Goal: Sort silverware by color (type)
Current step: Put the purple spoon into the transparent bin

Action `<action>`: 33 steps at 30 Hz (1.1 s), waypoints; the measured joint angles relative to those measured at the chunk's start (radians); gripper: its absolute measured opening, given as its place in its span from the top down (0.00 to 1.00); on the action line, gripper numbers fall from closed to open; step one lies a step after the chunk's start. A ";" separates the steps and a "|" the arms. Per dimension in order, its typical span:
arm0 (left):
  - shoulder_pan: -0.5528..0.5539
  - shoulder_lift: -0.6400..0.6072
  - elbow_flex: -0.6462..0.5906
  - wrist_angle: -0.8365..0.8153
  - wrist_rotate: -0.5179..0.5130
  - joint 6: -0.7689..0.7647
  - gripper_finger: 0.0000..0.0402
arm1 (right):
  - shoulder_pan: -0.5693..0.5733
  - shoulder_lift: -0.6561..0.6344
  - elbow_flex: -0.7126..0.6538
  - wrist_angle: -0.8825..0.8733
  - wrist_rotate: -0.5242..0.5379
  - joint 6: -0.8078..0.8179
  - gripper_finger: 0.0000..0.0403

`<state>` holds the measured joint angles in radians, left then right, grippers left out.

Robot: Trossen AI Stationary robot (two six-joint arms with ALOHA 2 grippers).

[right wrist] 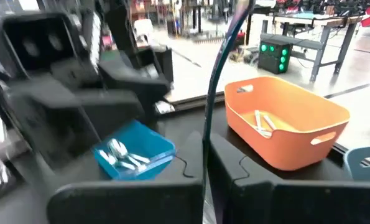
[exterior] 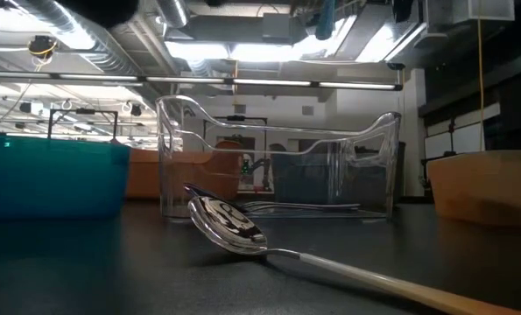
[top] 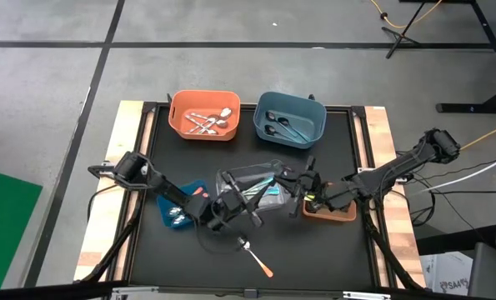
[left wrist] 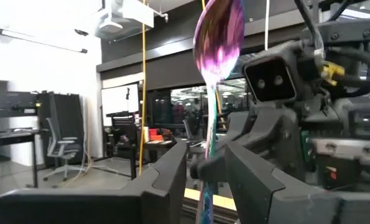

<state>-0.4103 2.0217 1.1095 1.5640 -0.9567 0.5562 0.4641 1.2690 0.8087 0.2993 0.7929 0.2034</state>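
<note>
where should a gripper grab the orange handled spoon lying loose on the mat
Grip the orange-handled spoon at its thin straight handle, coming straight down from above. It lies flat and alone on the black mat in front of the clear bin, so the sides are free; the curved bowl would likely slip.

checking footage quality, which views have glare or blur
Low view: ceiling lights blow out behind the clear plastic bin; the silver spoon with orange handle mirrors them. Right wrist view: left side motion-blurred, orange bin sharper. Left wrist view: bright haze at left.
</note>
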 joint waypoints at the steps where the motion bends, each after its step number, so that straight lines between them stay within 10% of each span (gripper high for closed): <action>1: -0.012 -0.008 0.000 0.001 -0.017 0.018 0.74 | 0.000 0.000 0.017 -0.043 0.000 0.000 1.00; 16: -0.230 -0.115 0.000 -0.004 -0.333 0.318 0.74 | -0.061 0.003 0.300 -0.667 -0.241 -0.003 1.00; 33: -0.479 -0.132 0.000 -0.006 -0.581 0.282 0.74 | -0.365 0.094 0.308 -0.713 -0.853 -0.082 1.00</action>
<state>-0.8895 1.8896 1.1099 1.5578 -1.5375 0.8378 0.0986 1.3630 1.1168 -0.4135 -0.0599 0.1211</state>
